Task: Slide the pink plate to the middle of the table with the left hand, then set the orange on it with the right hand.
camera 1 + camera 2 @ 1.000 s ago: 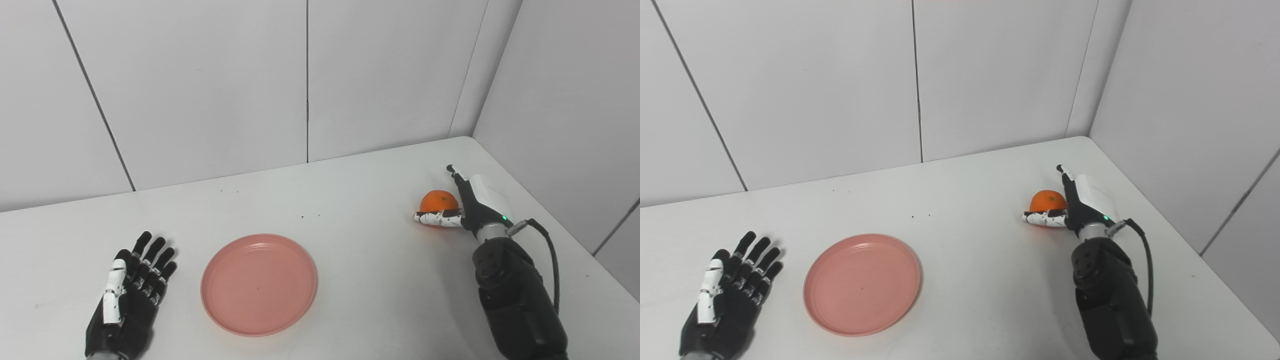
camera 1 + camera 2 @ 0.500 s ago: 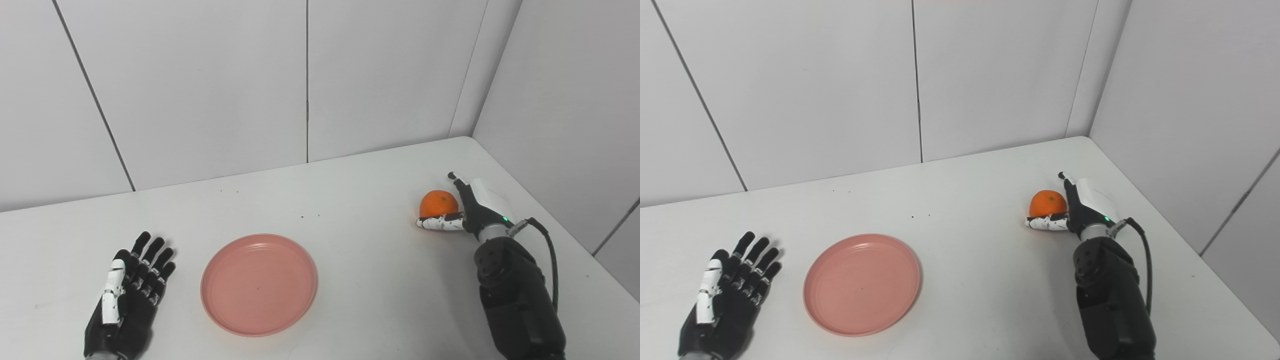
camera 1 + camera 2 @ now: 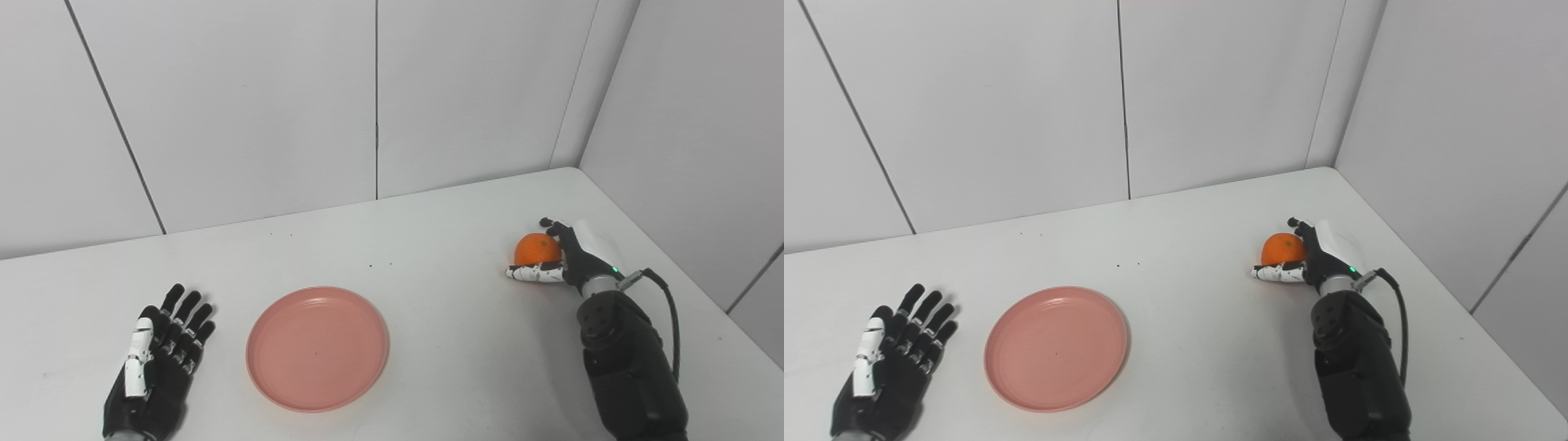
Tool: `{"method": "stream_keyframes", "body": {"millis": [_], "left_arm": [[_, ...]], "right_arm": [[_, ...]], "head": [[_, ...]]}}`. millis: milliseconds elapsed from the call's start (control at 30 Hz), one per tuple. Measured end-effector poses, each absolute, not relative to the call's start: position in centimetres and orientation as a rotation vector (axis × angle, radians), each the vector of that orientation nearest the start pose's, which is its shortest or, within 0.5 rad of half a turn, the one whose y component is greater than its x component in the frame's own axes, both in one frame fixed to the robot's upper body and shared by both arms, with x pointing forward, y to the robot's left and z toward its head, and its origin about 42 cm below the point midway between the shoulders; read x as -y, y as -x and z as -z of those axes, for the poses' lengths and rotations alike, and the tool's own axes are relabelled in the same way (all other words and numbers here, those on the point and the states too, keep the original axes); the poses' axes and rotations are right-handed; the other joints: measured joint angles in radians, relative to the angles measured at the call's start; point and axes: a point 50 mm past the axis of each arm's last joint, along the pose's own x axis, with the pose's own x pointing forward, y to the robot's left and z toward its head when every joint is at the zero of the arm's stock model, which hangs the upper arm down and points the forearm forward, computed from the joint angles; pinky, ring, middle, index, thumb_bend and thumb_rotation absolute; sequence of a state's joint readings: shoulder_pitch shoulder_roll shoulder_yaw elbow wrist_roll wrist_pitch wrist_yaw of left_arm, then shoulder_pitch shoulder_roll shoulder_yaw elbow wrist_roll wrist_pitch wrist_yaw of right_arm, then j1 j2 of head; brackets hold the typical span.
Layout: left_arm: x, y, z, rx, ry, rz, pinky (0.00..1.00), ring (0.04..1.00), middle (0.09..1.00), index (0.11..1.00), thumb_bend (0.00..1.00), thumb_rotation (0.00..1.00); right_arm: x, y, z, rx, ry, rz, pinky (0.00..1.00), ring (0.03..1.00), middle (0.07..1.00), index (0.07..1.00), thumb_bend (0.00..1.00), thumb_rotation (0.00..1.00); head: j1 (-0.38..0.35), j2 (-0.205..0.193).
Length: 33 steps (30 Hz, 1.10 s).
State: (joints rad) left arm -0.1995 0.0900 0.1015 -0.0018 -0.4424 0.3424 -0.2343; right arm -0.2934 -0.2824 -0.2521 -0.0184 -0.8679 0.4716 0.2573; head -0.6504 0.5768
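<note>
The pink plate (image 3: pixel 317 348) lies flat on the white table (image 3: pixel 441 318), left of centre near the front edge. My left hand (image 3: pixel 156 367) rests open, palm up, on the table just left of the plate, apart from it. The orange (image 3: pixel 536 250) sits on the table at the right. My right hand (image 3: pixel 569 257) is wrapped around it, with the fingers (image 3: pixel 1303 231) curled over its far side and the thumb along its near side. The orange's right side is hidden by the hand.
White wall panels stand behind the table and along its right side, close to the orange. The table's right edge (image 3: pixel 704 294) runs just beyond my right arm (image 3: pixel 625 367). A black cable (image 3: pixel 670 324) loops beside that arm's wrist.
My right hand's fingers have curled from straight to bent around the orange. The thumb still lies along its near side. The left hand and the plate have not moved.
</note>
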Motion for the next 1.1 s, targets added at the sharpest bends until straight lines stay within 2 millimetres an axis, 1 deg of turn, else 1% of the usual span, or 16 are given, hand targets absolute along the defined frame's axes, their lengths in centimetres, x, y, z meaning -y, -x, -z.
{"method": "stream_keyframes", "body": {"millis": [33,67,133,200,333,433,467,500,533,700,867,967,1100], "left_arm": [[-23.3,-34.4,-14.2,-0.086,0.371,0.280,0.99,0.966,0.977,0.969,0.32,1.00],[-23.3,-34.4,-14.2,-0.087,0.372,0.280,1.00,0.969,0.981,0.974,0.33,1.00],[-23.3,-34.4,-14.2,-0.087,0.372,0.280,0.99,0.968,0.982,0.975,0.33,1.00],[-23.3,-34.4,-14.2,-0.087,0.371,0.280,0.99,0.969,0.982,0.975,0.33,1.00],[-23.3,-34.4,-14.2,-0.087,0.371,0.280,1.00,0.972,0.981,0.975,0.33,1.00],[-23.3,-34.4,-14.2,-0.087,0.372,0.279,0.99,0.966,0.976,0.972,0.33,1.00],[-23.4,-34.4,-14.2,-0.086,0.372,0.279,0.99,0.966,0.976,0.971,0.33,1.00],[-23.4,-34.4,-14.2,-0.086,0.372,0.278,0.99,0.965,0.975,0.970,0.33,1.00],[-23.4,-34.4,-14.2,-0.086,0.372,0.278,0.99,0.962,0.973,0.967,0.33,1.00],[-23.4,-34.4,-14.2,-0.086,0.372,0.277,0.99,0.962,0.974,0.965,0.32,1.00],[-23.4,-34.4,-14.2,-0.086,0.373,0.276,0.98,0.958,0.972,0.968,0.32,1.00],[-23.5,-34.5,-14.2,-0.085,0.373,0.275,0.98,0.955,0.970,0.968,0.32,1.00],[-23.5,-34.5,-14.2,-0.086,0.372,0.274,0.97,0.954,0.969,0.965,0.32,1.00]], "right_arm": [[36.8,-35.9,-19.6,-0.301,0.948,0.367,0.63,0.709,0.760,0.758,0.92,0.35],[36.9,-36.0,-19.6,-0.298,0.953,0.369,0.61,0.688,0.741,0.729,0.91,0.33],[37.1,-36.1,-19.5,-0.291,0.955,0.377,0.59,0.666,0.719,0.702,0.91,0.30],[37.3,-36.3,-19.3,-0.288,0.951,0.392,0.56,0.633,0.686,0.667,0.89,0.23],[37.3,-36.9,-19.2,-0.281,0.944,0.400,0.51,0.576,0.631,0.608,0.85,0.14],[37.6,-37.3,-19.1,-0.283,0.959,0.396,0.49,0.552,0.609,0.576,0.83,0.09],[37.6,-37.5,-19.1,-0.282,0.964,0.401,0.48,0.541,0.601,0.533,0.68,0.11],[37.7,-37.6,-19.1,-0.281,0.964,0.405,0.44,0.513,0.582,0.503,0.57,0.13],[37.7,-37.6,-19.1,-0.279,0.966,0.409,0.42,0.495,0.566,0.494,0.54,0.13],[37.6,-37.6,-19.0,-0.270,0.953,0.410,0.39,0.465,0.533,0.486,0.52,0.13],[37.6,-37.1,-19.0,-0.255,0.925,0.414,0.39,0.465,0.531,0.486,0.52,0.13],[37.3,-36.3,-19.8,-0.212,0.921,0.430,0.37,0.435,0.505,0.486,0.52,0.13],[36.6,-35.5,-21.9,-0.116,0.915,0.471,0.39,0.458,0.518,0.487,0.52,0.13]], "head": [[0.002,0.000],[0.002,-0.002],[0.002,-0.002],[0.002,0.000],[0.005,0.000],[0.005,0.000],[0.006,0.000],[0.006,0.000],[0.006,0.000],[0.009,-0.002],[0.012,-0.005],[0.012,-0.005],[0.026,-0.003]]}}
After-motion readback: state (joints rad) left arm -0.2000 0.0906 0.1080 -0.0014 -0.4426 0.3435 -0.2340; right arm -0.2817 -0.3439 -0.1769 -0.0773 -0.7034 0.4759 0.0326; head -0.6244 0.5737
